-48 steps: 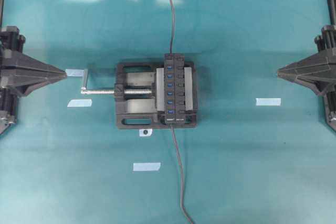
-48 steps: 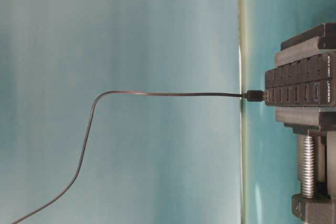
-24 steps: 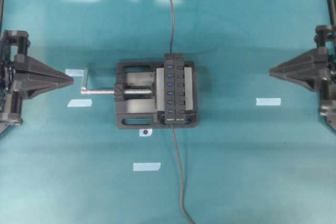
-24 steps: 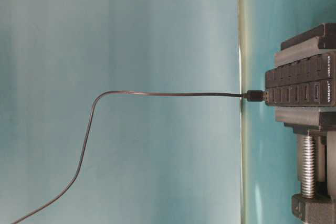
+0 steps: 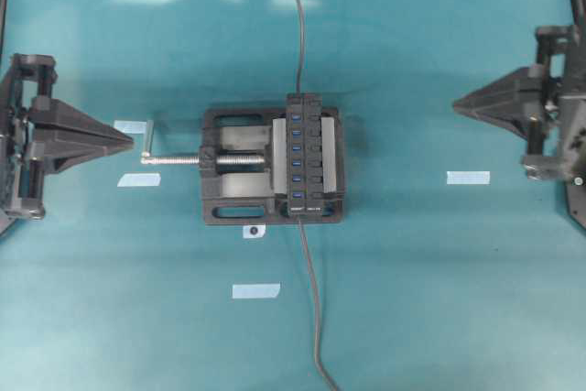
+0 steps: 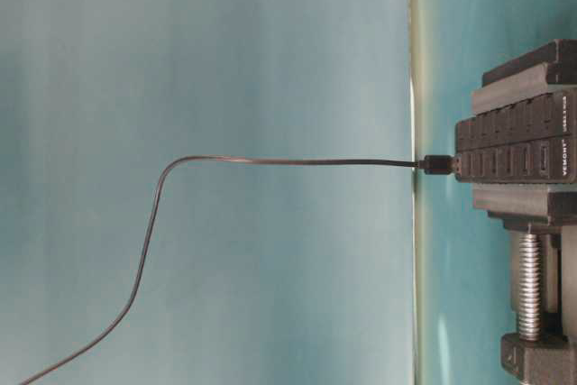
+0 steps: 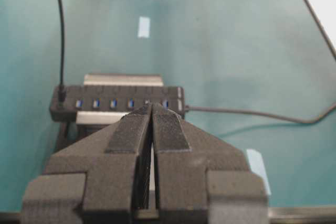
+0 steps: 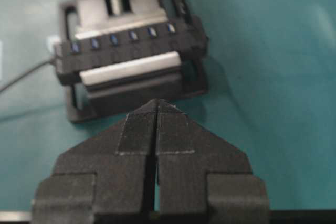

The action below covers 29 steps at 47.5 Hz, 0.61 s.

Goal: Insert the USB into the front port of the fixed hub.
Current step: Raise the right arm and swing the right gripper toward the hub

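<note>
Beside the vise — both claws closed, empty

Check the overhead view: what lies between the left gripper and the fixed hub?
In the overhead view, between the left gripper and the fixed hub: blue tape and the vise's screw handle.

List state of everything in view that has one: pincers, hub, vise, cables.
left pincer: shut, empty, short of the vise handle
right pincer: shut, empty, away from the vise
fixed hub: clamped in the vise, visible top ports unoccupied
vise: closed on the hub
far-end cable plug: seated against the hub's end
near-end cable: slack on the table, reaches the hub's other end; plugged or not, cannot tell
</note>
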Available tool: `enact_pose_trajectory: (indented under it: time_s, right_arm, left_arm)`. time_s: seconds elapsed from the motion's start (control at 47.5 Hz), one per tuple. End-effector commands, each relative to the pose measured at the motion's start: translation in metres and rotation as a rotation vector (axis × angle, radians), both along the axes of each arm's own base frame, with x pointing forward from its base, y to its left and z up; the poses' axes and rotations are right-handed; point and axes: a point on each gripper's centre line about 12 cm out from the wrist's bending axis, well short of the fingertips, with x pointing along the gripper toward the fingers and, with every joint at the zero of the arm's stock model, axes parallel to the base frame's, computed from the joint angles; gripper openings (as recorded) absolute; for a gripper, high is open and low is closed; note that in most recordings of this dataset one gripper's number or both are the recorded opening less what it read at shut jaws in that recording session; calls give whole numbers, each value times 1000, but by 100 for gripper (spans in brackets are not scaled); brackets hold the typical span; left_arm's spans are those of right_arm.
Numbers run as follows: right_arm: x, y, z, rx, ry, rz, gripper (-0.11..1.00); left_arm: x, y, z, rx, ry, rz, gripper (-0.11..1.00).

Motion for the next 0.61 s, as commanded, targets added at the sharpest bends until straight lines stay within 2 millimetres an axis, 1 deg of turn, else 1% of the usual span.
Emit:
enact_pose_trajectory:
  time_s: [0.0, 0.21, 0.589]
  right_arm:
    - [12, -6, 13, -41, 5, 3, -2]
    - [35, -17, 12, -87, 91, 13, -2]
    - [73, -30, 7, -140, 173, 43, -2]
  left_arm:
    - [5, 0, 9, 3, -20, -2, 0]
    - [8, -1, 13, 3, -23, -4, 0]
    - [8, -3, 13, 3, -23, -15, 0]
